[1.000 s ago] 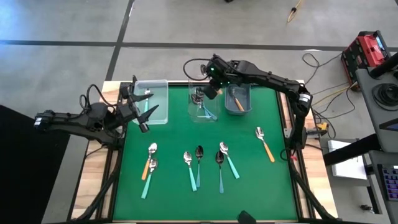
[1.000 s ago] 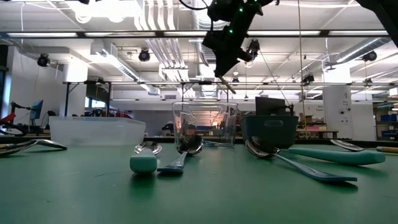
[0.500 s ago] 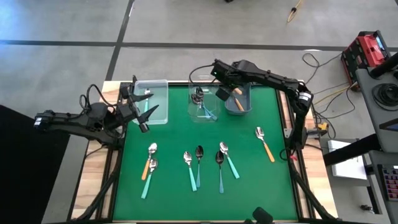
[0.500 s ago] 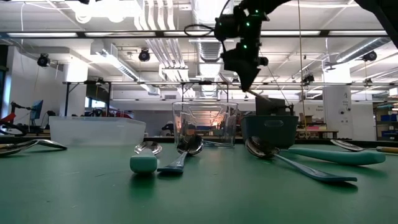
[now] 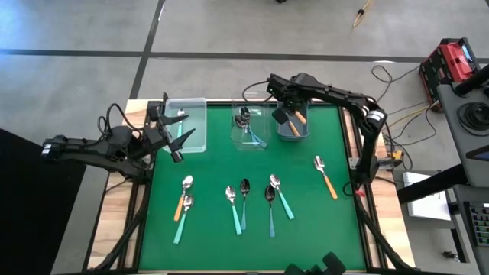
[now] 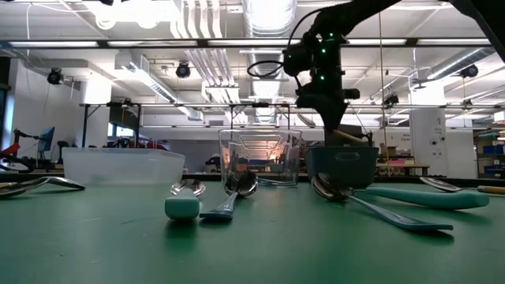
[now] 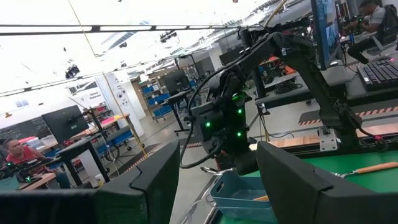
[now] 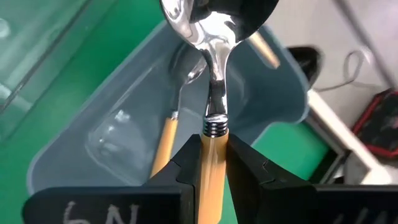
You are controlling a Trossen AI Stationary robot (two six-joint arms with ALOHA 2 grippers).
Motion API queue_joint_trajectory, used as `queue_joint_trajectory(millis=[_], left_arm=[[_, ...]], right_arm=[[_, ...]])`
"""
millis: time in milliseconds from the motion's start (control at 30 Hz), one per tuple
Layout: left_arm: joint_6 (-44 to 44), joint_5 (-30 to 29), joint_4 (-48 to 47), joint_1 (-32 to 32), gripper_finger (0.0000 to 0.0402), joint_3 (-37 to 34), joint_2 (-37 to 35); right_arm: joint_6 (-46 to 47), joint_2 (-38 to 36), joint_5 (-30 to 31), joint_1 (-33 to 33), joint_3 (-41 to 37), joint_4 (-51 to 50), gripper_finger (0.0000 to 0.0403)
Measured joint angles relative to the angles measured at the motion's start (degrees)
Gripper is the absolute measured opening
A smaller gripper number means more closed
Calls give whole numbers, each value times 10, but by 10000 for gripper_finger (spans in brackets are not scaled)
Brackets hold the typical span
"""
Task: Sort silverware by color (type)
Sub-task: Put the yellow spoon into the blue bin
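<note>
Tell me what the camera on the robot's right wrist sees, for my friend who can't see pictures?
The right claw is shut on an orange-handled spoon, holding it over a grey bin with the shiny bowl at the top of the view. Another orange-handled spoon already lies inside the bin, which sits on a green table.

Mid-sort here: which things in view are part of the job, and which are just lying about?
Job:
- orange-handled spoon clamped in the right end effector over the grey bin
- loose spoons on the mat
- middle clear bin
- left clear bin

Lying about:
- red case off the table
- floor cables
</note>
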Motion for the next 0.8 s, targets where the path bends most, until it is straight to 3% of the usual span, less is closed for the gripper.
queue_joint_trajectory(millis=[633, 800], left_arm=[[8, -5, -1, 0, 197, -4, 0], [14, -5, -6, 0, 197, -7, 0]], right_arm=[[135, 0, -33, -11, -44, 70, 43], [179, 0, -66, -11, -44, 60, 43]])
